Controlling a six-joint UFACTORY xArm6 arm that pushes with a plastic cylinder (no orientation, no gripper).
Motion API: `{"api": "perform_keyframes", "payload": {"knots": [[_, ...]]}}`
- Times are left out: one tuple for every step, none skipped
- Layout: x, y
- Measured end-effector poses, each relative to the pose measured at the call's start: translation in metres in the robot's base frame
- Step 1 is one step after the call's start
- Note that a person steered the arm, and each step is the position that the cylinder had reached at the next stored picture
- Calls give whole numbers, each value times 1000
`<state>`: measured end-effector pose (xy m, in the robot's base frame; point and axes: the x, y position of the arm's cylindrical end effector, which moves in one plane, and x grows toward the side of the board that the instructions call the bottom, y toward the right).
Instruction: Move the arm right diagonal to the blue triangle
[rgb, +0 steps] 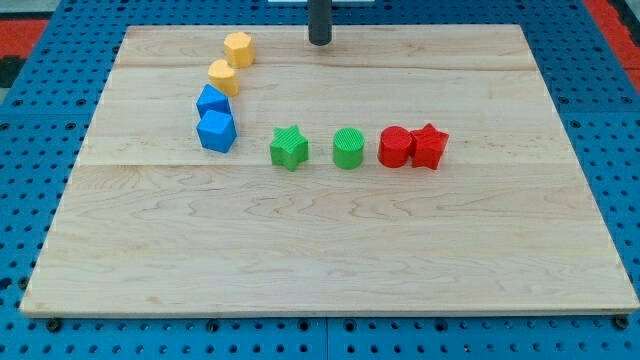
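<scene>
Towards the view's left of the tabletop (330, 260), two blue blocks are seen touching: the upper one (212, 100), seemingly the triangle, with its heading and long axis unclear, and a chunkier one (217, 131) below. Two yellow blocks (222, 76) (238, 48) trail up-right. No gripper is fitted; my tip (319, 42) is set near the view's top, well apart to the upper right.

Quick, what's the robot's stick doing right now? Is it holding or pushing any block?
My tip: holding nothing, touching no block; it sits near the view's top edge, right of the upper yellow block.
</scene>
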<state>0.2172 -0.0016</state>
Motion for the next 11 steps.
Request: {"api": "perform_keyframes", "payload": {"knots": [[0,1],[0,1],[0,1],[0,1],[0,2],[0,6],[0,14],[0,18],[0,18],[1,14],[5,18]]}}
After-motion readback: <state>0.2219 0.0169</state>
